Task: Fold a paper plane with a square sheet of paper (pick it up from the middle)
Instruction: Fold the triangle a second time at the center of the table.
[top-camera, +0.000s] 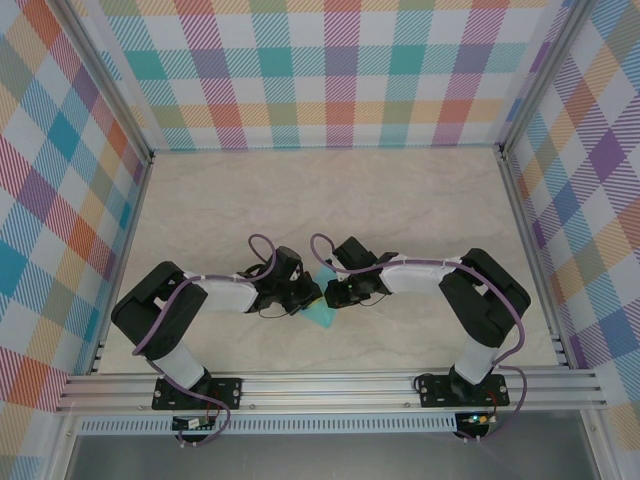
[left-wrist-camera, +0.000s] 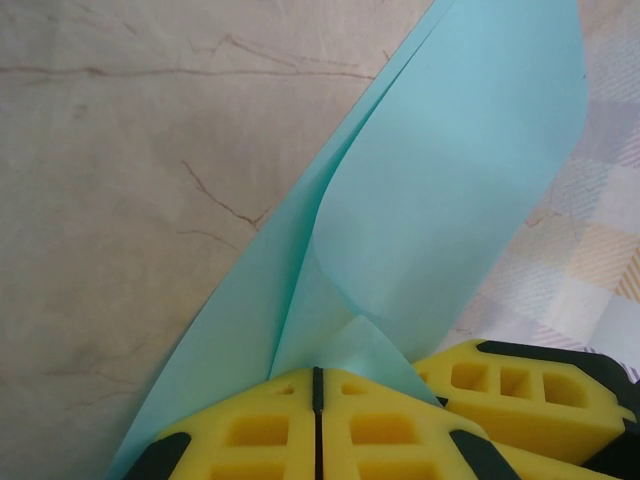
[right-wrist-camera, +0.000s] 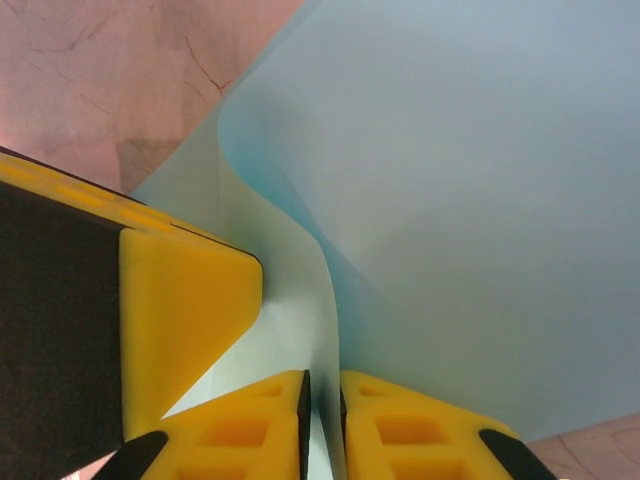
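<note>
left pincer (left-wrist-camera: 315, 388) clamped tight on fold of square sheet of paper (left-wrist-camera: 440, 200); right pincer (right-wrist-camera: 322, 395) slit apart around same crease, grip unclear; sheet pinned between both over near-centre worktop (left-wrist-camera: 120, 200), likely to set crease.

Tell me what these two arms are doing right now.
Both arms meet near the front of the table, working a partly folded turquoise sheet of paper. The left gripper is shut on it. The right gripper straddles a layer of the paper with a slim gap between its fingers, so its hold is unclear. No finished plane yet.
</note>
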